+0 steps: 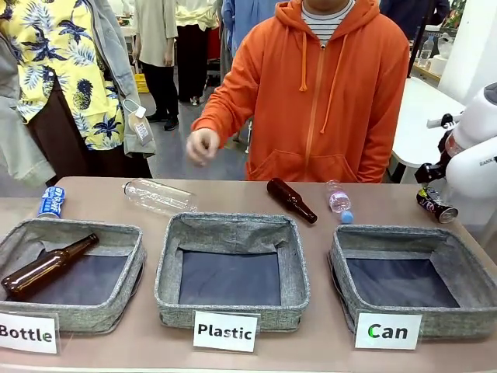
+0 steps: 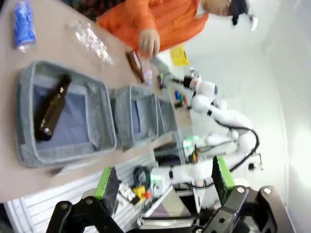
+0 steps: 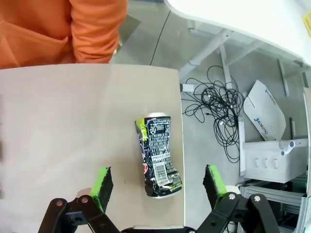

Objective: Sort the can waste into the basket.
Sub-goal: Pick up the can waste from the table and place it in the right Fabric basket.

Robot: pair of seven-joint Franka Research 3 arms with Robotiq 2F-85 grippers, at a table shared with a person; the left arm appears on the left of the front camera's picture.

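Observation:
A dark crushed can [image 3: 158, 155] lies on its side near the table's right edge, also seen under the right arm [image 1: 435, 206]. My right gripper [image 3: 158, 185] hangs over it, open, green pads on either side of the can's near end and apart from it. A blue-and-white crushed can [image 1: 52, 200] lies at the far left of the table, behind the "Bottle" bin. The basket carded "Can" [image 1: 458, 320] stands at the front right with nothing in it. My left gripper [image 2: 165, 179] is open and holds nothing, high off the table's left end.
The "Bottle" bin [image 1: 116, 299] holds a brown bottle [image 1: 46, 266]; the "Plastic" bin [image 1: 167, 272] sits in the middle. A clear bottle [image 1: 158, 194], a brown bottle [image 1: 291, 200] and a small plastic bottle [image 1: 338, 197] lie behind the bins. A person's hand [image 1: 202, 146] hovers over the far edge.

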